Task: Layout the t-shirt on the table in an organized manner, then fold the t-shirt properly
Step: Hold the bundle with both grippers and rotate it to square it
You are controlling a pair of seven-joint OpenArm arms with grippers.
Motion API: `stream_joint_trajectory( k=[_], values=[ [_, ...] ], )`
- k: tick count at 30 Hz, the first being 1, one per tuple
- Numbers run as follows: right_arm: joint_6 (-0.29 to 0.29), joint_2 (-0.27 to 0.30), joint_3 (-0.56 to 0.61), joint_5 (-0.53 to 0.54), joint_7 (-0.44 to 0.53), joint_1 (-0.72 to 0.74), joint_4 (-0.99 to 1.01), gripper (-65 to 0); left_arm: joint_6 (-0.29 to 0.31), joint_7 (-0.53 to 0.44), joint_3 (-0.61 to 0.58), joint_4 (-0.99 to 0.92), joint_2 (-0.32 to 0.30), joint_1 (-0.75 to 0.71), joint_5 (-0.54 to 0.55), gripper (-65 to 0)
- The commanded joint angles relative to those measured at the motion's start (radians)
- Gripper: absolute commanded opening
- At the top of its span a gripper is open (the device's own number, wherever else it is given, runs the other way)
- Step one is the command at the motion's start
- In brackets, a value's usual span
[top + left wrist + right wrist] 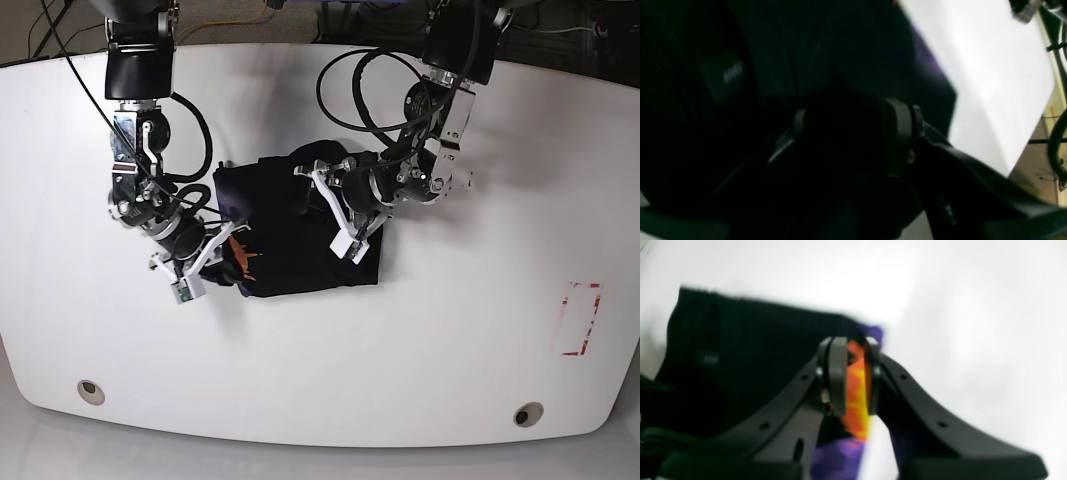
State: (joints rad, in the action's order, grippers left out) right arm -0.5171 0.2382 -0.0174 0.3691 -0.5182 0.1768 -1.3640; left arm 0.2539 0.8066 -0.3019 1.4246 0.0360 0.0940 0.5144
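**Black t-shirt bunched mid-table, gripped at its left edge**

The t-shirt (290, 235) is held up over the table (450, 340) as a compact, roughly square dark bundle, a little left of centre and toward the far half. Most of what shows is plain black cloth; the orange-yellow print peeks out only at the bundle's left edge, with a strip of purple beside it. The near hem runs fairly straight, while the far edge is lumpy and rumpled under the arm there.

The right gripper (851, 375), on the left of the base view, has its fingers nearly together, pinching the orange and purple printed fold between them. The left gripper (345, 215) is at the right half of the bundle; its wrist view is dark and blurred, filled with black cloth, so I cannot tell whether it is clamped on cloth.

A red dashed rectangle (580, 318) is marked near the table's right edge, well apart from the shirt.
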Motion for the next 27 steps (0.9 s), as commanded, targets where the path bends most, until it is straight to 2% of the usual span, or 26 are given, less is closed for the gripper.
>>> stream_joint_trajectory(
  k=[1, 4, 9, 14, 20, 27],
  values=[
    [-0.004, 0.005, 0.012, 0.017, 0.088, 0.023, 0.051, -56.8, 0.003, -0.022, 0.004, 0.002, 0.002, 0.019, -0.001, -38.8],
    [-0.004, 0.01, 0.04, 0.017, 0.178, 0.025, 0.143, -56.8, 0.003, -0.022, 0.004, -0.017, -0.003, 0.02, -0.001, -38.8],
    [-0.004, 0.014, 0.087, 0.017, 0.335, 0.054, 0.332, -56.8, 0.003, -0.022, 0.004, -0.046, -0.046, 0.029, 0.002, -38.8],
    [-0.004, 0.034, 0.107, 0.017, 0.448, 0.045, 0.418, -56.9, 0.003, -0.022, 0.002, -0.075, -0.054, 0.054, -0.001, -38.8],
    [-0.001, 0.059, 0.075, 0.018, 0.464, -0.064, 0.344, -57.1, 0.009, -0.033, 0.0, -0.173, -0.091, 0.111, -0.001, -38.8],
    [0.007, 0.059, 0.03, 0.018, 0.409, -0.24, 0.136, -57.1, 0.126, -0.095, -0.007, -0.313, -0.14, 0.198, -0.001, -38.8]
  ],
)
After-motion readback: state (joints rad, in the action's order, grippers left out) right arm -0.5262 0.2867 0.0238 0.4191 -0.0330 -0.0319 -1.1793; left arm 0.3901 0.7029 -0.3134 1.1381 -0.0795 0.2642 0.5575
